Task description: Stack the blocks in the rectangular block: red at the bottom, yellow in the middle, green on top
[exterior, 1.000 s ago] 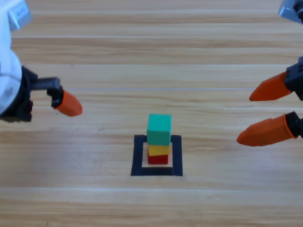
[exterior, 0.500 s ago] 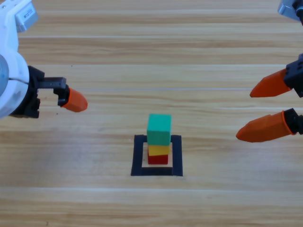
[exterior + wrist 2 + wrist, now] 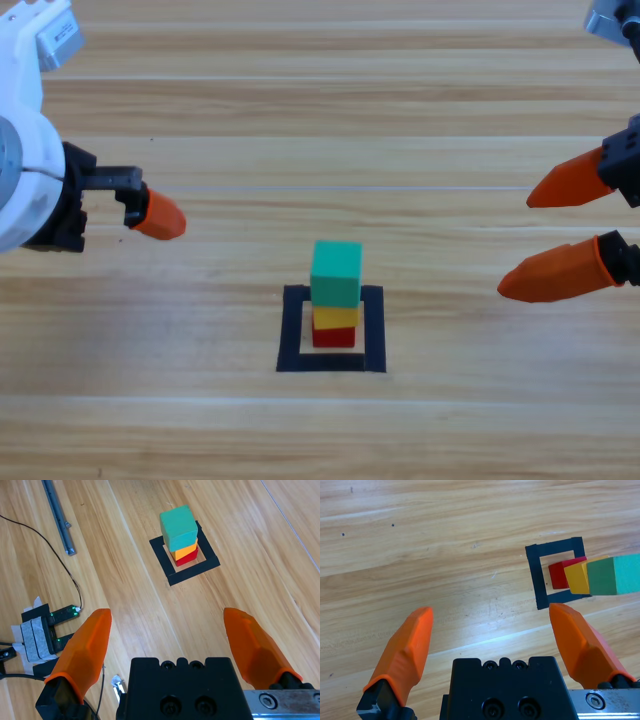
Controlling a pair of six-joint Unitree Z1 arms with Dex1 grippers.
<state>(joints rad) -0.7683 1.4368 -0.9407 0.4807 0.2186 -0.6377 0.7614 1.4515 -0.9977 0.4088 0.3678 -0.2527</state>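
Observation:
Inside the black tape square (image 3: 374, 330) (image 3: 535, 575) (image 3: 172, 571) stands a stack of three cubes: the red cube (image 3: 334, 337) (image 3: 558, 574) (image 3: 189, 557) at the bottom, the yellow cube (image 3: 336, 317) (image 3: 575, 576) (image 3: 185, 551) on it, the teal-green cube (image 3: 336, 273) (image 3: 615, 573) (image 3: 178, 526) on top. My left gripper (image 3: 160, 216) (image 3: 492, 635) is open at the left, well clear of the stack. Off to the right, my right gripper (image 3: 545, 232) (image 3: 167, 640) is open and holds nothing.
In the right wrist view a grey metal rail (image 3: 58, 516), a thin black cable (image 3: 50, 550) and a small taped black device (image 3: 47, 627) lie off to the left of the stack.
The left arm has swung a little to the right and up, slightly nearer to the stack. The right gripper and the stack have stayed put.

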